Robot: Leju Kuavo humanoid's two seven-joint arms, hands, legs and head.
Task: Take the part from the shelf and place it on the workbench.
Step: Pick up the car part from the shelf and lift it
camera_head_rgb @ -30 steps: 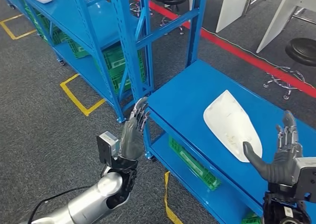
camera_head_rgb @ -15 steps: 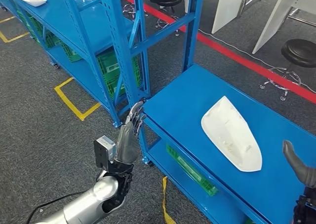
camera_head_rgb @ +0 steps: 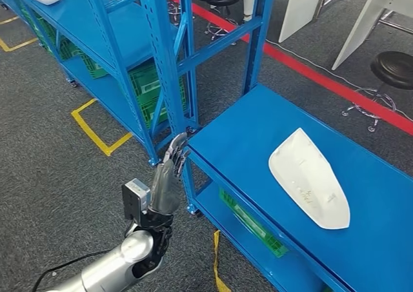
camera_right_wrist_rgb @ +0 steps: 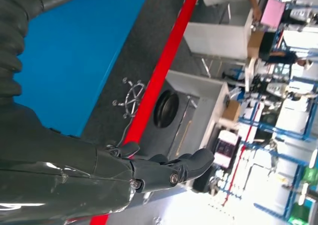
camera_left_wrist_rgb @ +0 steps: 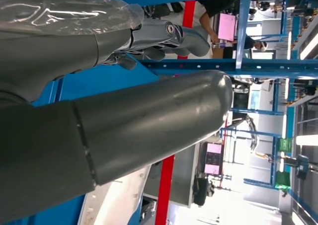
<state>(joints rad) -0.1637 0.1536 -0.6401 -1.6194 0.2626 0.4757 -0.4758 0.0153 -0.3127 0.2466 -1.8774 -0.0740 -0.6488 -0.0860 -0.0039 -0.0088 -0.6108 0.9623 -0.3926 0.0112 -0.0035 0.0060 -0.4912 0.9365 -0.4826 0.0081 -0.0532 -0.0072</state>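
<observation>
The white moulded part [camera_head_rgb: 310, 186] lies flat on the blue shelf deck [camera_head_rgb: 243, 134], untouched, with the left hand [camera_head_rgb: 168, 176] raised just beside the deck's front corner, fingers straight and holding nothing, and the right hand [camera_right_wrist_rgb: 123, 173] likewise outstretched and empty at the shelf's near side.

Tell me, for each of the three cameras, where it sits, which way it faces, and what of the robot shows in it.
Head view: high on the body, facing forward and down at the blue shelf and white part; the left hand and silver arm show.
Left wrist view: behind the left hand, looking along its extended fingers past blue framing.
Right wrist view: behind the right hand, looking over the blue shelf top toward the red floor line.
Shared: head and right wrist views both show the red line.
</observation>
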